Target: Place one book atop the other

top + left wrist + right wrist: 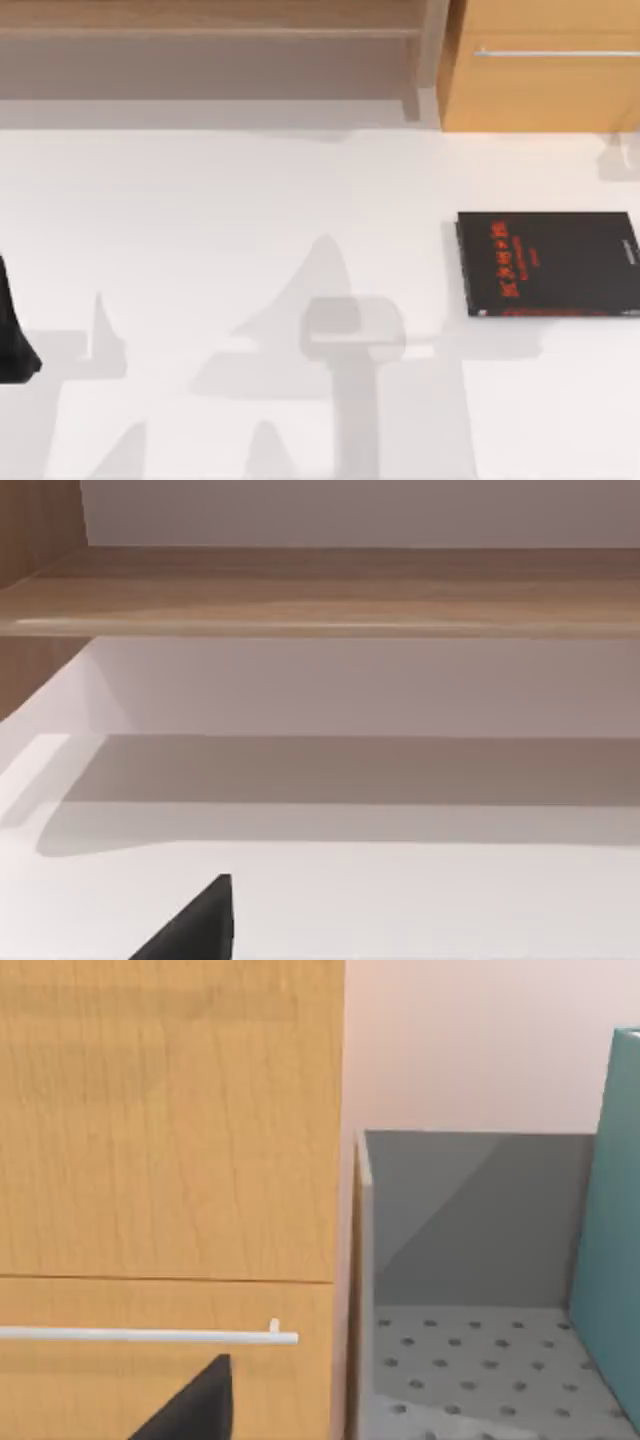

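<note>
The teal book (612, 1230), upright in a grey bin (470, 1220), looks stiff and heavy, best pinched across its covers; the black book (548, 263) lies at three o'clock on the bench (200, 220); neither gripper's state can be told.

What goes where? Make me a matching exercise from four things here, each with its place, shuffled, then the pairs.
Things:
1. black book
2. teal book
3. handle
4. left arm

Places:
a. upright in the grey bin
b. on the cabinet front
c. flat on the table, right side
d. at the table's left edge

Pairs: 1-c, 2-a, 3-b, 4-d
</note>
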